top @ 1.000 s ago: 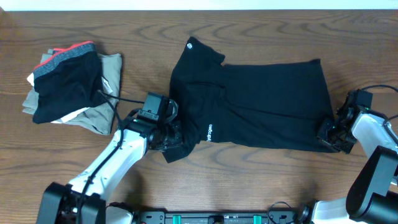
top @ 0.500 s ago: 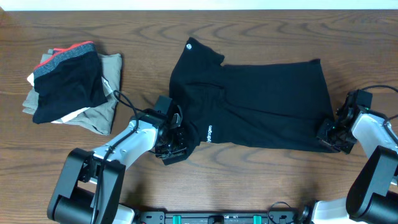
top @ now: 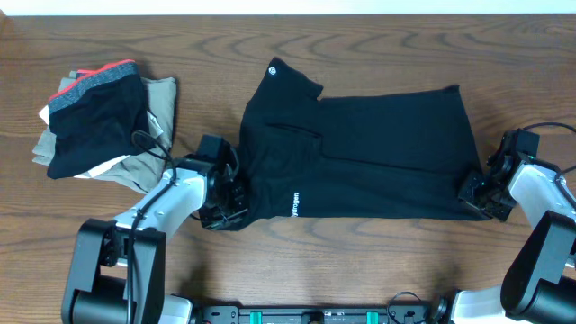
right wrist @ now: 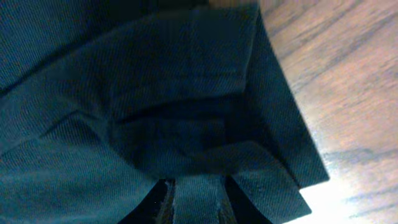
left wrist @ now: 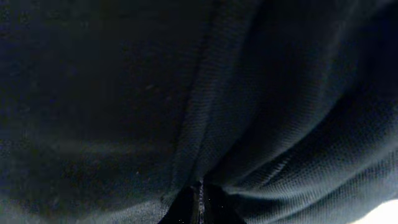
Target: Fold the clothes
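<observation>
The black clothes [top: 378,153] lie spread across the table's middle, with a white hexagon logo [top: 274,65] at the top left and white lettering [top: 292,205] near the lower left. My left gripper [top: 225,205] is shut on the garment's lower left corner; black fabric [left wrist: 205,112] fills the left wrist view. My right gripper [top: 474,196] is partly open on the lower right corner; the right wrist view shows folded fabric [right wrist: 155,124] between the fingers [right wrist: 194,202].
A pile of folded garments [top: 103,126] sits at the left: a black one with grey band and red-orange trim on top of khaki ones. Bare wooden table [top: 360,261] lies in front of the clothes.
My left gripper has pulled the garment's lower left corner to the left, stretching the bottom edge flatter. The right gripper has held still.
</observation>
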Controlling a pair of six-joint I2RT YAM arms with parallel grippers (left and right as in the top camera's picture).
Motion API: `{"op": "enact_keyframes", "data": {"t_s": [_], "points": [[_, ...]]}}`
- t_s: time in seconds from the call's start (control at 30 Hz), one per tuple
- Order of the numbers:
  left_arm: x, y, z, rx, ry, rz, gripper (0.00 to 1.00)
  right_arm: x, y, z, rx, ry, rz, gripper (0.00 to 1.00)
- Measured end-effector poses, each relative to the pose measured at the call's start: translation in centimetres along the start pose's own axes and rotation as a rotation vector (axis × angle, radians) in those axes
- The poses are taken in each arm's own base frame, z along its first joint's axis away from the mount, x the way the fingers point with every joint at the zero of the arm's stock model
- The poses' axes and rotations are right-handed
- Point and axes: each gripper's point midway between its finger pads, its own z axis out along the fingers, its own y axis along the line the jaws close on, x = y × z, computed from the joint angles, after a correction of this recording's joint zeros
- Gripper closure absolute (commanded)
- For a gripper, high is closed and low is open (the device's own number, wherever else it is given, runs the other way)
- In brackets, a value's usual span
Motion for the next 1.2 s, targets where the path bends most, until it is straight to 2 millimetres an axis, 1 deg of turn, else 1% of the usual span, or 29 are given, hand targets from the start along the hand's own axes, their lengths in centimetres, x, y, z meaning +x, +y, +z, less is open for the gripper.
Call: {"op": "enact_keyframes", "data": {"t_s": [0.17,0.37,0.43,0.5,0.53,0.63,0.67,0.7,0.77,0.87,1.03,1.1,1.2], "points": [[-0.9,1.0,-0.3,-0.064,-0.045,0.006,0.93,-0.6,0.1,0.0,-0.006,-0.025,0.001,0.78],[-1.3,2.2,-0.6,-0.133,-0.071,0.014,0.93,-1.4,0.4,0.0,-0.015,-0.055,0.001,0.77],[-1.3,2.8,-0.8,-0.168,-0.077,0.013,0.89,-1.7,0.4,-0.1,-0.019,-0.068,0.001,0.77],[-1.2,3.5,-0.9,-0.203,-0.077,0.013,0.88,-2.1,0.6,-0.1,-0.024,-0.085,0.002,0.78],[-1.2,3.8,-1.0,-0.218,-0.077,0.009,0.85,-2.3,0.6,-0.1,-0.026,-0.093,0.002,0.77],[-1.1,4.5,-1.1,-0.253,-0.075,0.004,0.83,-2.7,0.7,-0.1,-0.032,-0.108,0.002,0.77],[-1.1,4.7,-1.1,-0.260,-0.076,0.004,0.77,-2.8,0.8,-0.2,-0.034,-0.115,0.002,0.77],[-1.0,4.8,-1.2,-0.267,-0.076,0.008,0.75,-2.9,0.8,-0.2,-0.034,-0.120,0.002,0.77],[-1.0,5.2,-1.3,-0.285,-0.077,0.001,0.73,-3.1,0.8,-0.2,-0.036,-0.125,0.002,0.76],[-1.0,5.3,-1.3,-0.291,-0.078,0.001,0.73,-3.4,1.2,-0.3,-0.053,-0.139,0.000,0.74],[-1.0,5.3,-1.3,-0.293,-0.078,0.001,0.72,-3.7,2.0,-0.4,-0.100,-0.147,-0.006,0.75],[-1.0,5.3,-1.3,-0.294,-0.078,0.001,0.72,-3.6,2.2,-0.4,-0.114,-0.143,-0.007,0.77],[-1.0,5.3,-1.3,-0.294,-0.079,0.001,0.71,-3.5,2.6,-0.4,-0.135,-0.138,-0.014,0.83]]}}
